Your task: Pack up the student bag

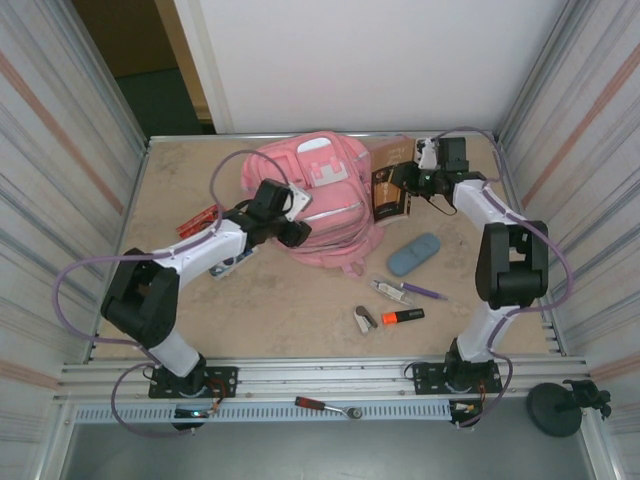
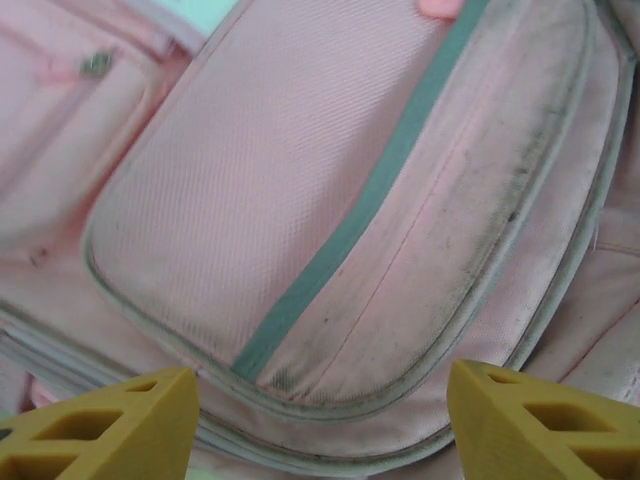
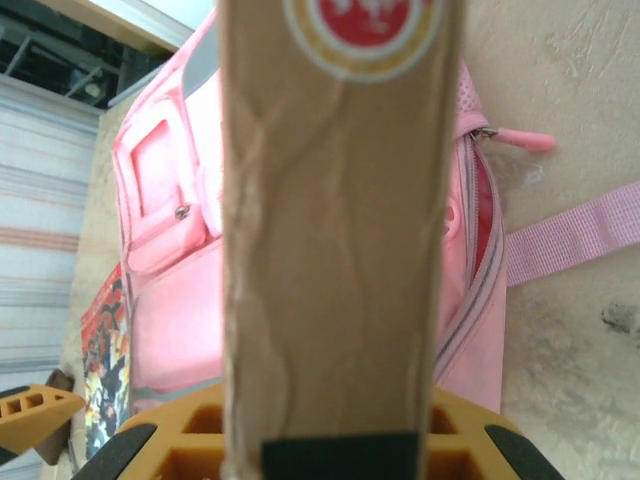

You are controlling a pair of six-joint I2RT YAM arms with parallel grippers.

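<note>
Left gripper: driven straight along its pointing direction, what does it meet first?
Left gripper would likely meet the student bag, its front pocket panel dead ahead between the open fingers; depth unclear.

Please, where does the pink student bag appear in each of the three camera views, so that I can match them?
Top external: the student bag lies at the middle of the table's far half, between the two arms.
Left wrist: its front pocket lies just beyond the open left gripper.
Right wrist: it lies behind the brown book, pink on both sides.
Shared landmark: the brown book, also at the bag's right edge in the top view.
</note>
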